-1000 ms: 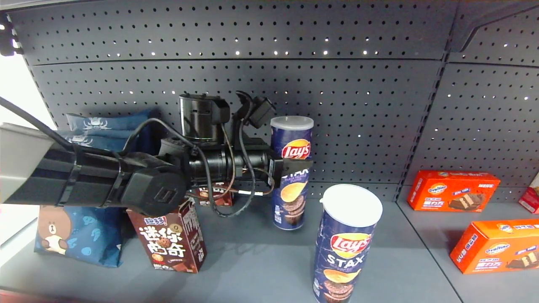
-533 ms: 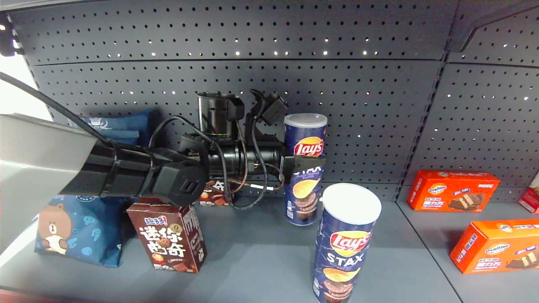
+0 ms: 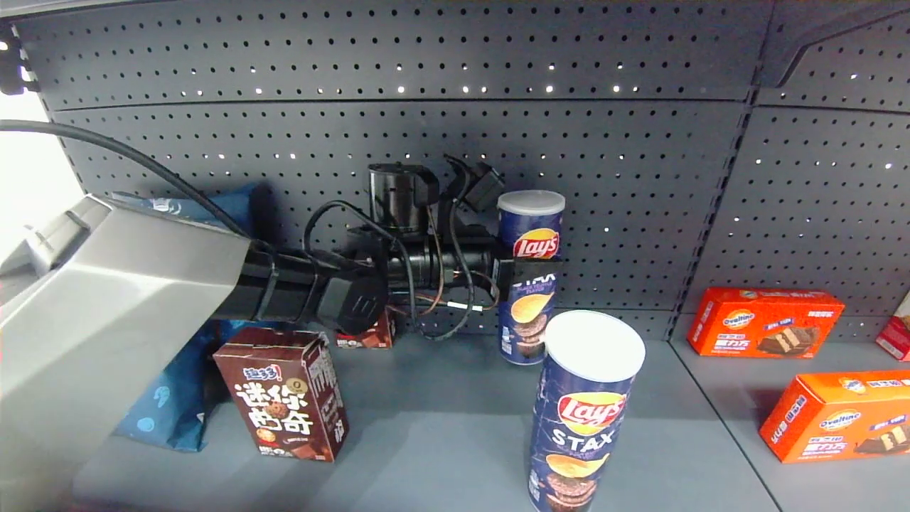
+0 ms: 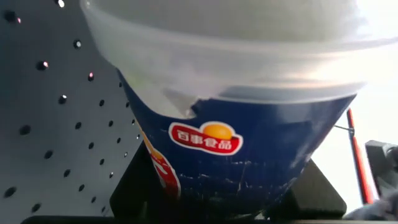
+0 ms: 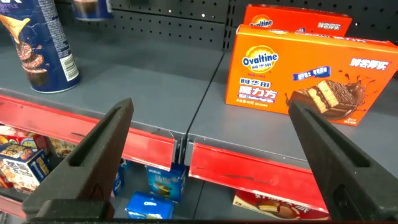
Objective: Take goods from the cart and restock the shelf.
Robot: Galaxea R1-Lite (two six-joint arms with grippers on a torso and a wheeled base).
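Evidently a tip-over risk: tall can gripped at the back of the shelf

A chip can (image 3: 532, 227) is clamped at mid-height by the left gripper (image 3: 525, 269), whose fingers are closed around its body. It is held just behind the standing can (image 3: 583, 419) and slightly to that can's left. Whether its base is seated on the shelf (image 3: 441, 441) cannot be told.

The main hazard is judged to be a release made before the base is flat. A container this tall and narrow is easily toppled, and a fall forward would be taken by the standing can, which could be knocked off the shelf edge. A second hazard lies in the fingers: if they are opened unevenly or drawn back at an angle, the can may be dragged or spun with them. The brown carton (image 3: 284, 402), well to the left of the standing can and below the arm, could be caught by the arm's loose cables if the arm is drawn back low.

The held can is kept close to upright, lid up and base down. Its long axis is near vertical, and its printed face is turned toward the front, as with the standing can.

Orange boxes (image 3: 764, 320) are seen well to the right of the standing can. The right gripper (image 5: 211, 124) is held with its jaws spread wide and nothing between them.
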